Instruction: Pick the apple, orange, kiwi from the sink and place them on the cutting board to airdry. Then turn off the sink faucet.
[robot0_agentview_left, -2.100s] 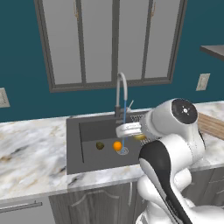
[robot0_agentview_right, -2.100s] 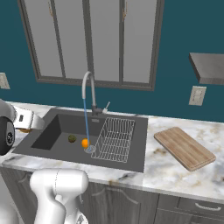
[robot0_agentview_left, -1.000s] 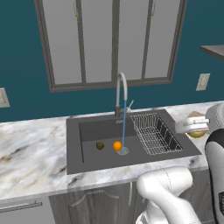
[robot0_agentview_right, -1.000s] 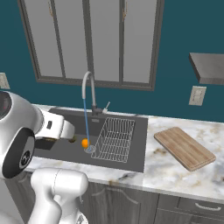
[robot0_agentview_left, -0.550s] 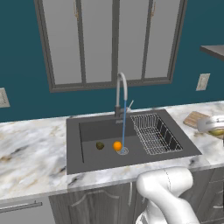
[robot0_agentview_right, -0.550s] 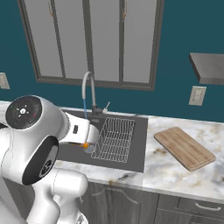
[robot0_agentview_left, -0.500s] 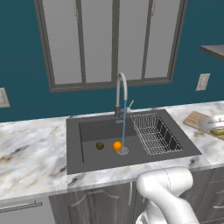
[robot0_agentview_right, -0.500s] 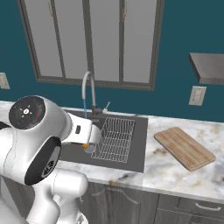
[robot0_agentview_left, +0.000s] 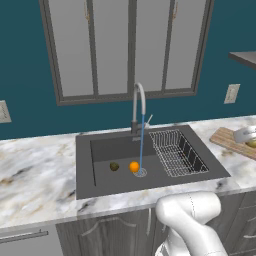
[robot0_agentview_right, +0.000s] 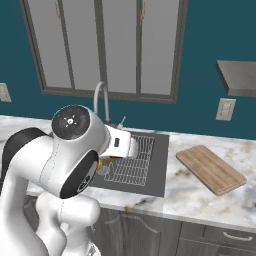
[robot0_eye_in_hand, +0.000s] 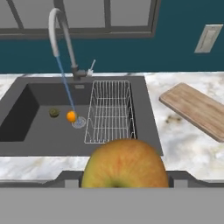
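Observation:
The yellow-green apple (robot0_eye_in_hand: 124, 164) with a reddish blush looms large at the bottom of the hand view, and my gripper (robot0_eye_in_hand: 124, 177) is shut on it. In the left base view the gripper (robot0_agentview_left: 245, 135) hangs at the right edge, by the wooden cutting board (robot0_agentview_left: 225, 139). The orange (robot0_agentview_left: 134, 166) and the dark kiwi (robot0_agentview_left: 114, 166) lie in the sink (robot0_agentview_left: 105, 150) near the drain. Water runs in a thin blue stream from the sink faucet (robot0_agentview_left: 139, 100). From the right base view my white arm covers most of the basin.
A wire dish rack (robot0_agentview_left: 175, 152) fills the sink's right end. Marble counter (robot0_agentview_left: 35, 170) spreads to both sides. A window (robot0_agentview_left: 130, 45) stands behind the faucet, a wall outlet (robot0_agentview_left: 231, 93) to its right, and a grey shelf (robot0_agentview_right: 237, 77) above the board.
My arm has swung from over the sink to the right, carrying the apple toward the cutting board. Orange and kiwi have stayed in place and the water keeps running.

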